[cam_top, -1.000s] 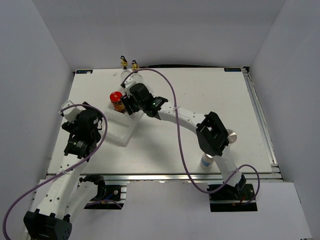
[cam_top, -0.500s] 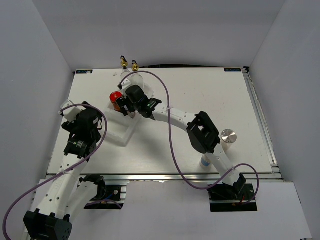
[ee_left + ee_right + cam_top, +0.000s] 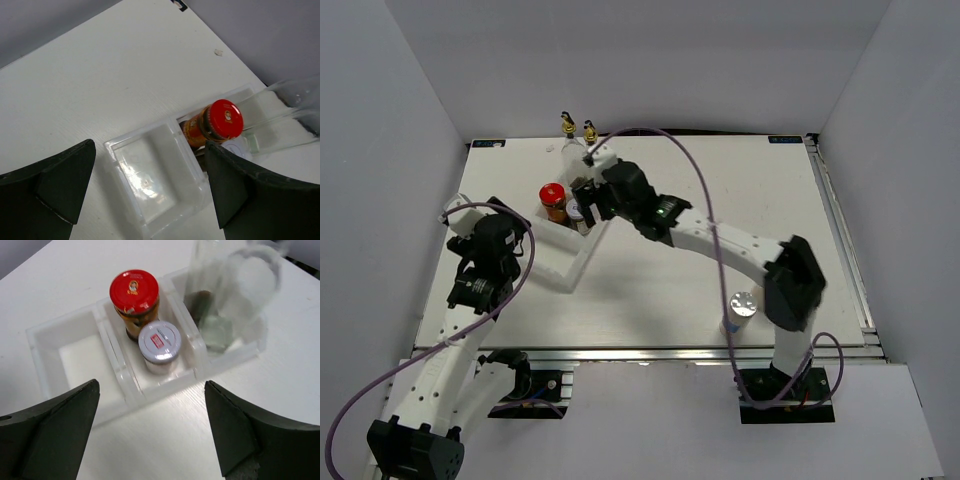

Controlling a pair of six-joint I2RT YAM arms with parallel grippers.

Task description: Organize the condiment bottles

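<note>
Drops off small silver-lidded jar; backs right gripper away.
Versus half a second ago: pulls off the white tray, fingers now spread wide, nothing between. Leaves jar upright in middle compartment, just beside red-capped jar; short, pale body, grey lid with small red label. Reads as four of six housed, counting two clear glass bottles blurred in end compartment. Holds left gripper splayed, empty. Notes one silver-topped shaker out on table, near right arm base.
</note>
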